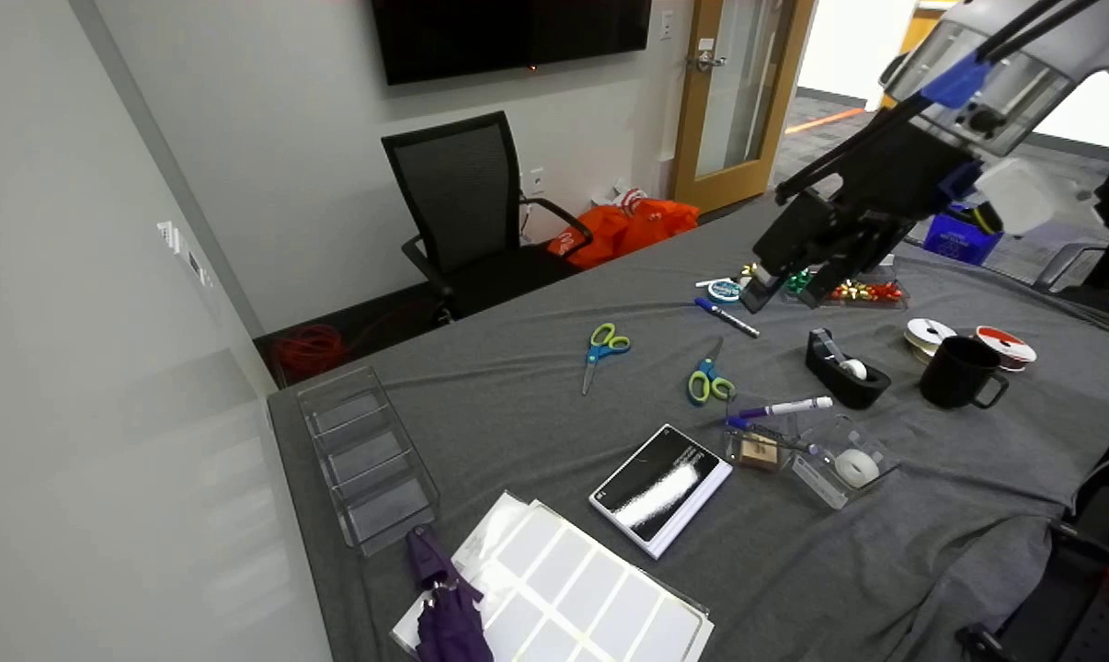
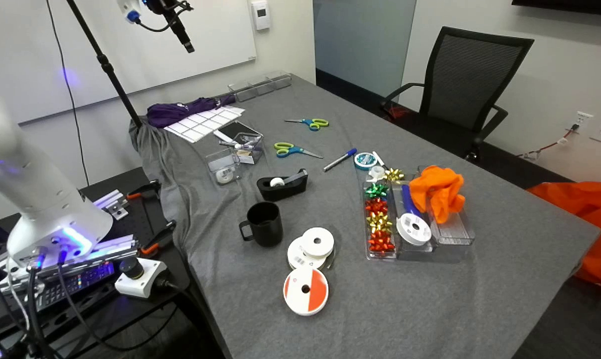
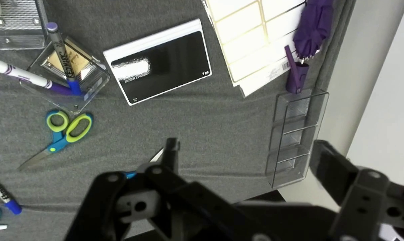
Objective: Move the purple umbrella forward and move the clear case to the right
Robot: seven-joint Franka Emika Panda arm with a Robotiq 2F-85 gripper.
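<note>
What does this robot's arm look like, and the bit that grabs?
The arm is smooth, rounded and white, with a bluish glowing strip low down. Near its far end, black cables carry a bright blue patch. The jaws are black and blocky, with round greyish pins along them.

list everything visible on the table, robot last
Box: one, black and white, central
Sheets: count unclear, white, beside box
Umbrella: one, purple, overlapping sheets
Divided case: one, clear, beside umbrella
Small cases: two, clear, near box
Scissors: two, blue-green, central
Markers: at least three, pale with blue or purple, near scissors
Tape dispenser: one, black, near small cases
Rolls: at least six, mostly white, scattered
Mug: one, black, beside rolls
Trays: several, clear, far from umbrella
Bows: five visible, red, green, gold, mostly in trays
Cloth: one, orange, over trays
Gripper: one, black, open, raised on white arm
</note>
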